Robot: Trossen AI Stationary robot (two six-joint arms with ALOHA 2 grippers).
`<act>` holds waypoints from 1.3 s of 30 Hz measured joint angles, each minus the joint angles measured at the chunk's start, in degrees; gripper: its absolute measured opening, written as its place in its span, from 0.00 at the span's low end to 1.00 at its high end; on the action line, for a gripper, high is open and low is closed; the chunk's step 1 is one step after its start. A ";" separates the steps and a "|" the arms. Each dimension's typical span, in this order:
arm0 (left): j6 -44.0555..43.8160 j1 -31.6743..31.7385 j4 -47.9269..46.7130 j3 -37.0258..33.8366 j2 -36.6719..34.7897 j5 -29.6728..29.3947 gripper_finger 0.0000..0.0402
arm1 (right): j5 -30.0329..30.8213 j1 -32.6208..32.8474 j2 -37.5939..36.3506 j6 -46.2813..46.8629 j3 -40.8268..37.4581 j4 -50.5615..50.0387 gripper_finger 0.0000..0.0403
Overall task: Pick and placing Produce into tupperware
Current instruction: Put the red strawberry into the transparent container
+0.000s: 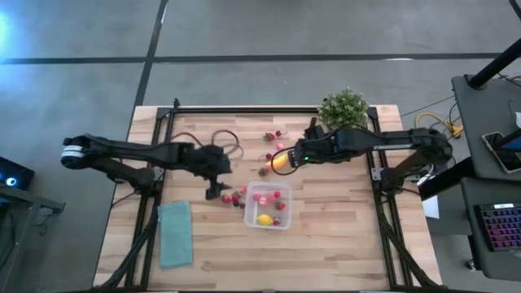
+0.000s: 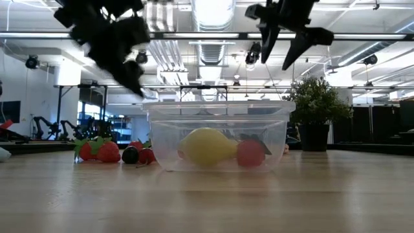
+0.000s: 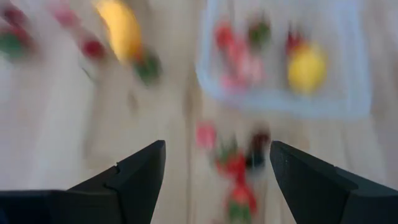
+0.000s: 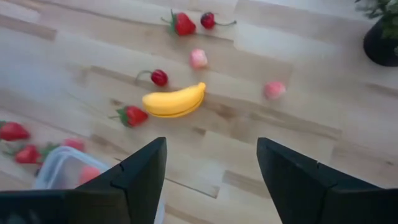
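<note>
The clear tupperware (image 1: 281, 221) stands on the table's middle with a yellow lemon (image 1: 264, 218) and red berries (image 1: 270, 197) inside. Against its left side lies a cluster of red berries (image 1: 233, 198). My left gripper (image 1: 217, 192) hangs open above that cluster (image 3: 236, 171), touching nothing. A yellow banana piece (image 4: 175, 101) lies farther back among scattered cherries and strawberries (image 4: 184, 23). My right gripper (image 1: 284, 159) hangs open above the banana piece, well clear of the table (image 2: 282, 55). In the low view the lemon (image 2: 207, 146) rests on the tupperware's floor.
A green potted plant (image 1: 345, 107) stands at the far right edge. A teal cloth (image 1: 175, 233) lies flat near the front left. A dark cord loop (image 1: 229, 143) lies behind my left arm. Bare wood shows in front of and to the right of the tupperware.
</note>
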 joint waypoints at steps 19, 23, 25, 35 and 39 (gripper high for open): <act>5.82 -6.78 -8.08 -4.35 4.89 -5.22 0.68 | 1.90 -1.11 -2.96 -3.41 -0.60 -2.99 0.61; 5.79 -6.76 -7.69 -4.46 6.21 -7.79 0.68 | 1.92 -1.09 -2.79 -3.63 -0.64 -3.01 0.60; 5.76 -6.78 -7.77 -4.46 6.80 -7.13 0.68 | 1.92 -1.09 -2.75 -4.10 -0.68 -3.00 0.60; 4.28 -6.78 -7.66 -4.50 12.32 -5.93 0.68 | 2.21 -1.09 -2.53 -5.00 -0.88 -2.98 0.60; 4.21 -6.78 -7.60 -4.47 15.21 -5.93 0.66 | 2.34 -1.09 -2.53 -5.02 -0.96 -3.02 0.60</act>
